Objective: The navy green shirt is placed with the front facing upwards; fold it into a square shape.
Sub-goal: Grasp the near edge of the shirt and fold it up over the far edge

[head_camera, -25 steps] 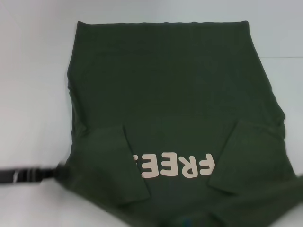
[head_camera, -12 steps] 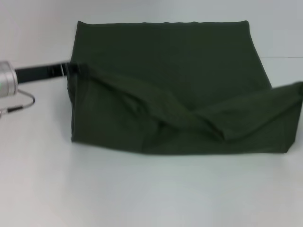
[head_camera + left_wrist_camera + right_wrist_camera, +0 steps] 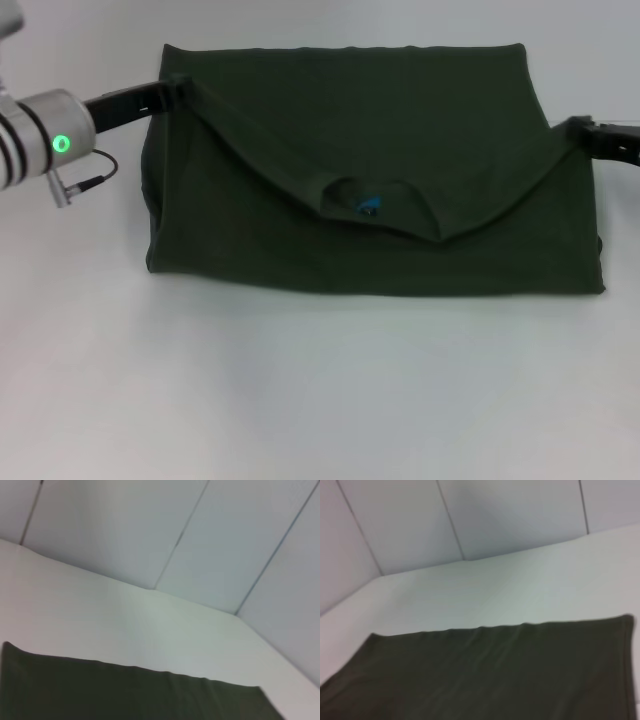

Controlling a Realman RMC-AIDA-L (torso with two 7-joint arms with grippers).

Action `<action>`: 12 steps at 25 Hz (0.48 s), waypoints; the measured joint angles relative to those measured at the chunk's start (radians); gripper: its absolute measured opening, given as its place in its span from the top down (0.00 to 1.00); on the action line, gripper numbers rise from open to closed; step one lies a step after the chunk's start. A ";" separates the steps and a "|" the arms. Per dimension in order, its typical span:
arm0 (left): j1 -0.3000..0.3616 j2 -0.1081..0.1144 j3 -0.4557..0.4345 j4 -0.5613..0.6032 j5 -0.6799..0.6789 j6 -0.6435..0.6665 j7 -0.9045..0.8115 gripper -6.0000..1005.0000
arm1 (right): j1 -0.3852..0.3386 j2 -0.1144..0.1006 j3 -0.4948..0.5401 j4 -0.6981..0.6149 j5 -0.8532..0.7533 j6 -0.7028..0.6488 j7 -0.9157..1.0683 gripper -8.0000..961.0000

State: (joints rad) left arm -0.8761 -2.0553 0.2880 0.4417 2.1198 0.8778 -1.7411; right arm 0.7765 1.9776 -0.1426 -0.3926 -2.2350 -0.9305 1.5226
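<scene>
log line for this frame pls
stage: collar half carried over hem half | left gripper: shut on navy green shirt corner | right gripper: shut on opposite corner | collar label visible

The light is even and soft, with faint shadows under the shirt [image 3: 370, 180]. All views look slightly blurred; the white table [image 3: 300, 400] shows no glare.

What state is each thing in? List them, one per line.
navy green shirt: folded over on itself, the collar half hanging between the two grippers, sagging in the middle.
collar label: showing, blue, inside the neckline.
left gripper: at the shirt's far left corner, holding the fabric up.
right gripper: at the shirt's right edge, holding the fabric up.
table: white, the shirt lies on it.
</scene>
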 joint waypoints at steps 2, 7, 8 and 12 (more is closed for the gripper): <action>-0.011 -0.016 0.001 -0.010 -0.015 -0.058 0.046 0.97 | 0.028 0.013 -0.007 0.030 0.025 0.090 -0.051 0.95; -0.028 -0.040 0.001 -0.052 -0.069 -0.181 0.158 0.97 | 0.063 0.036 -0.029 0.089 0.095 0.252 -0.161 0.95; -0.029 -0.042 0.001 -0.069 -0.102 -0.206 0.199 0.97 | 0.066 0.039 -0.031 0.098 0.114 0.274 -0.182 0.95; -0.029 -0.043 0.001 -0.114 -0.207 -0.255 0.325 0.96 | 0.062 0.044 -0.035 0.127 0.182 0.321 -0.250 0.95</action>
State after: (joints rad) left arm -0.9053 -2.0985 0.2887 0.3272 1.9125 0.6229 -1.4164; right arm 0.8383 2.0214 -0.1775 -0.2660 -2.0526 -0.6099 1.2727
